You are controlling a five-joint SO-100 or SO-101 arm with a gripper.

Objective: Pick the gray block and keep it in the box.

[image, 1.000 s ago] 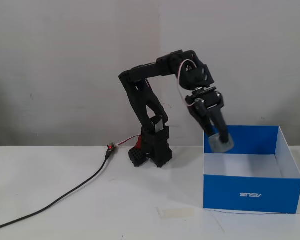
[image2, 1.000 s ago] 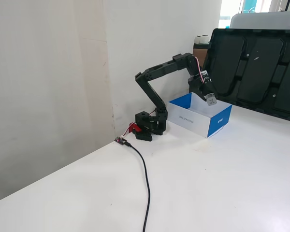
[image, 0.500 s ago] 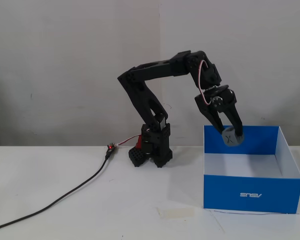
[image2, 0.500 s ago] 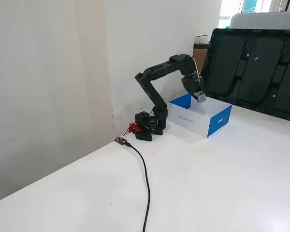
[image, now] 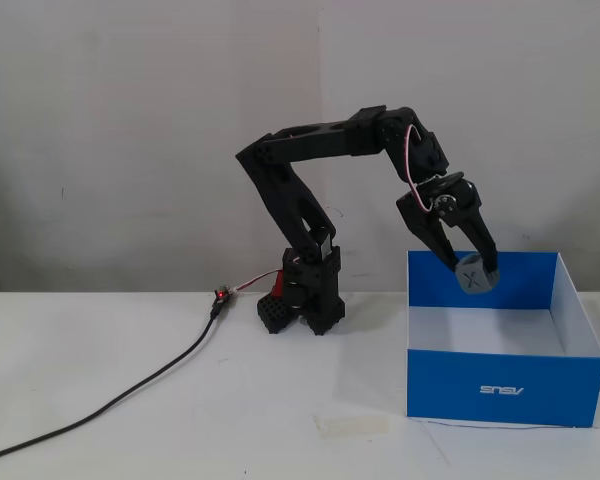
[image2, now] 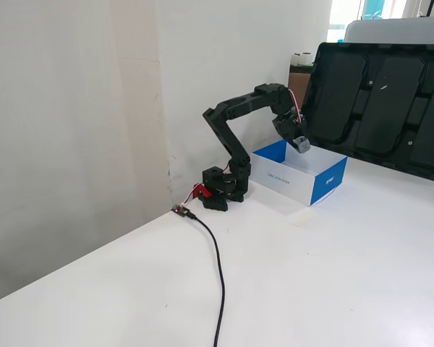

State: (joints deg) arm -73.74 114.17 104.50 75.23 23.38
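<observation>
Frontal and oblique side views

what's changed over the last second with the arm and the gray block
The gripper, shut on the gray block, swung rightward in the front-facing fixed view and lowered a little, further over the box. Nothing was let go. Box, cable and arm base stayed put.

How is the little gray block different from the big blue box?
The gray block is tiny and gray; the box is far bigger, blue and white both outside and inside. The block is up in the air, pinched in the gripper; the box sits on the table. The block looks solid with cut-out marks; the box is open on top. Both have squarish shapes.
</observation>
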